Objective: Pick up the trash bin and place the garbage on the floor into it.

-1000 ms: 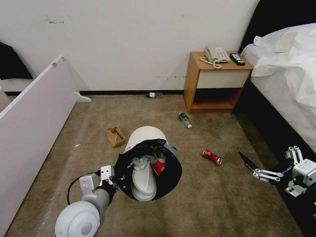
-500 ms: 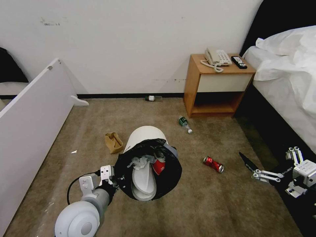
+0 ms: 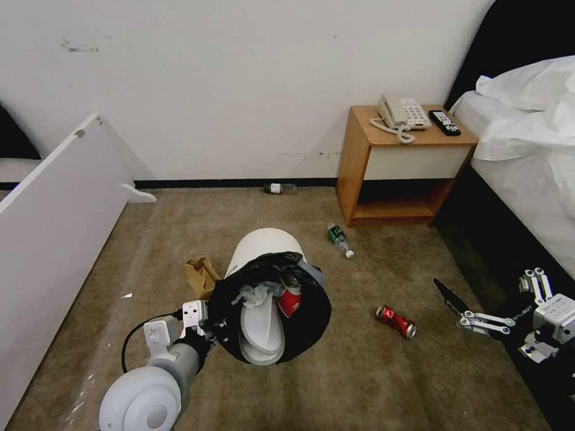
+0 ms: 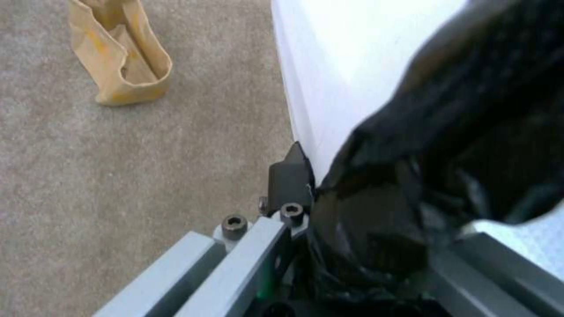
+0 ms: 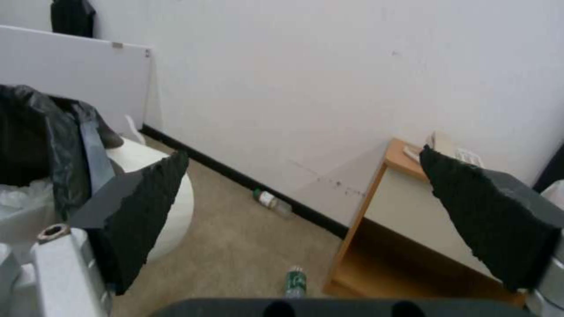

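Note:
My left gripper [image 3: 209, 326] is shut on the black-bagged rim of the trash bin [image 3: 266, 248], holding it tilted above the floor [image 3: 371, 383] with its mouth toward me. One finger [image 4: 290, 172] presses the bin's white wall [image 4: 341, 79]. Inside lie a white slipper [image 3: 262, 332], a tissue [image 3: 254, 294] and a red packet [image 3: 290, 303]. Garbage on the carpet: a brown paper bag [image 3: 199, 275] beside the bin, a red can [image 3: 395, 321], a green-labelled bottle [image 3: 338, 237] and another bottle [image 3: 279, 188] by the wall. My right gripper [image 3: 458, 308] hangs open and empty, right of the can.
A wooden nightstand [image 3: 398, 173] with a phone and a remote stands at the back right. The bed [image 3: 533, 179] runs down the right side, close to my right arm. A white board [image 3: 54, 221] leans along the left.
The whole view has shifted as I move forward: can, bottles, paper bag and nightstand sit lower in the picture. Both arms and the held bin keep their pose.

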